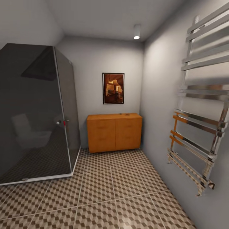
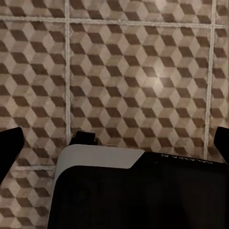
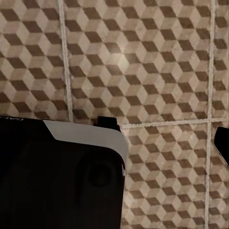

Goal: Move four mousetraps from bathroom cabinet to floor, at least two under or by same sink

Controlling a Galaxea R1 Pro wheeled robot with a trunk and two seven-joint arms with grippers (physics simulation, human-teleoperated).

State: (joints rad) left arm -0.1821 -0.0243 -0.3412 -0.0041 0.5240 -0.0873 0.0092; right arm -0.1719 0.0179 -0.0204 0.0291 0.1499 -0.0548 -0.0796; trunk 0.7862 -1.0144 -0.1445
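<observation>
The orange-brown cabinet (image 1: pixel 114 132) stands against the far wall with its doors shut. Two tiny dark specks (image 1: pixel 124 114) lie on its flat top, too small to tell whether they are mousetraps. The cube-patterned bathroom floor (image 1: pixel 121 190) stretches from me to the cabinet. The sink is out of view. In the left wrist view, my left gripper (image 2: pixel 116 145) hangs open over the floor (image 2: pixel 143 71), a dark fingertip at each picture edge. My right gripper (image 3: pixel 117 143) also points down at the floor (image 3: pixel 152 57). One of its fingertips (image 3: pixel 222 142) shows far out at the edge, with nothing held.
A dark glass shower cabin (image 1: pixel 35 111) fills the left side. A chrome towel rail (image 1: pixel 197 127) juts from the right wall. A framed picture (image 1: pixel 113 88) hangs above the cabinet. My own dark, white-edged body (image 2: pixel 100 160) shows below both wrists.
</observation>
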